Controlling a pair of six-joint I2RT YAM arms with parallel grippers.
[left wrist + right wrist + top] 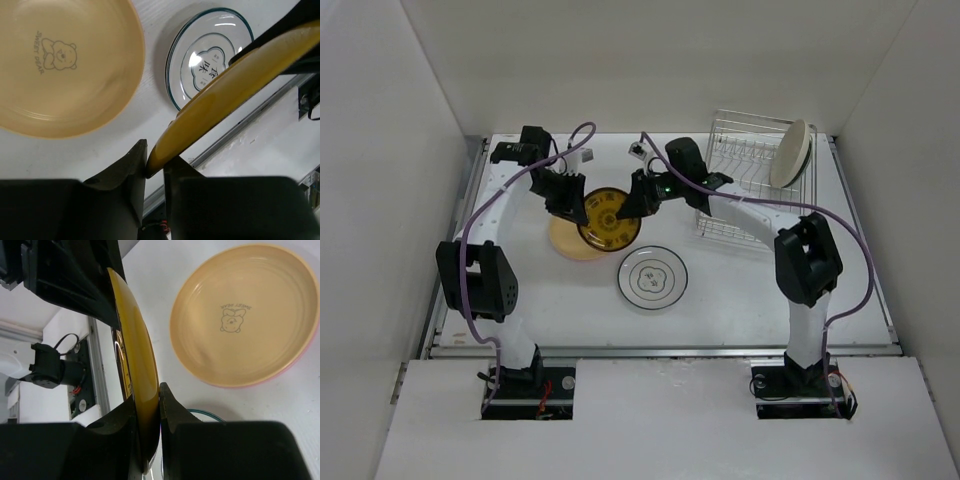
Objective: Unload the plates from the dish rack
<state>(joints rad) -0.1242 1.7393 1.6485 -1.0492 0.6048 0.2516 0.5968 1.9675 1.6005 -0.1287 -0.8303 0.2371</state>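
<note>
You have both grippers closed on the round mustard-yellow plate [607,221], the left gripper [156,165] pinching one rim and the right gripper [146,412] the opposite rim, above the desk [740,300]. Below it lies the tan-yellow bear-printed plate [65,65], with the white thin-rimmed plate [652,276] beside. A cream plate [790,153] stands in the silver wire dish rack [740,165].

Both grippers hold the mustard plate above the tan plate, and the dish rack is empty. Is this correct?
No. The dish rack is not empty: the top external view shows one cream plate standing at its right end. The rest holds: the left gripper and right gripper hold the mustard plate above the tan plate.
</note>
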